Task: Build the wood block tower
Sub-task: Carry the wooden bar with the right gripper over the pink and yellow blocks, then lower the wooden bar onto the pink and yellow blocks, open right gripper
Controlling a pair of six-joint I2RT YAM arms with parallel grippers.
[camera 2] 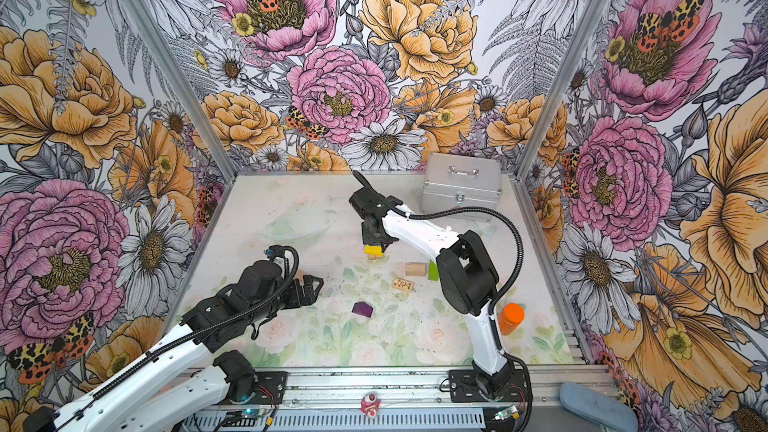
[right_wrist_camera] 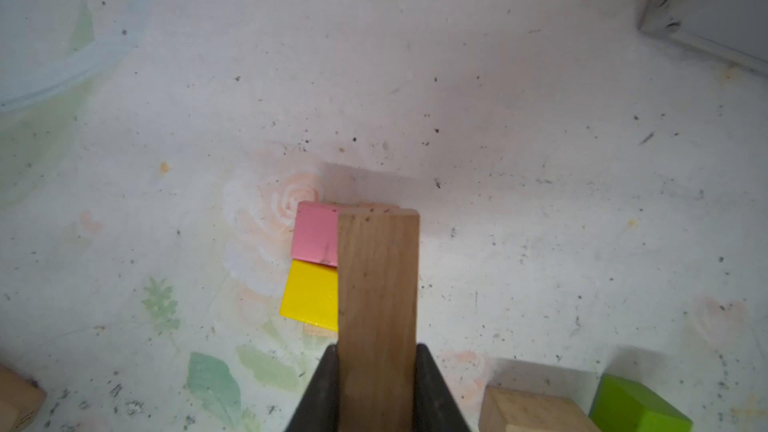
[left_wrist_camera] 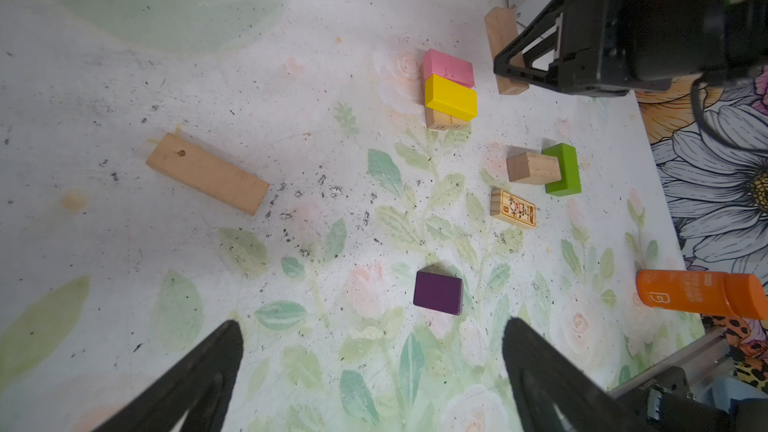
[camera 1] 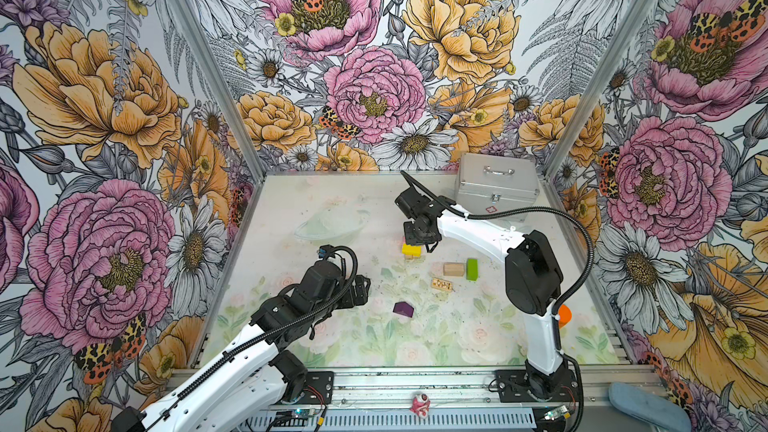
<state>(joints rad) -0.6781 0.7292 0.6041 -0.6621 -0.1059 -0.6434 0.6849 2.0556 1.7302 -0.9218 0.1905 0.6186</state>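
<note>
Flowery table (camera 1: 457, 326): the tower (camera 1: 411, 249) is just one pink block (left_wrist_camera: 449, 67) and one yellow block (left_wrist_camera: 451, 97) side by side on tan wood (left_wrist_camera: 440, 122). The right gripper (right_wrist_camera: 376, 353) pinches one tan plank (right_wrist_camera: 378, 276) above them, likely the next layer. The left gripper (left_wrist_camera: 374, 324) gapes wide, empty. Loose: one long plank (left_wrist_camera: 208, 172), one short block (left_wrist_camera: 532, 168), one green block (left_wrist_camera: 562, 168), one purple block (left_wrist_camera: 438, 292), one picture block (left_wrist_camera: 513, 207).

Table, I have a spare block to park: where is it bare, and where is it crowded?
Bare: the front strip between the purple block and the rail; also the back, between the bowl and the case, under the right arm. Crowded: around the stack and the tan block, green block and printed block near it.
</note>
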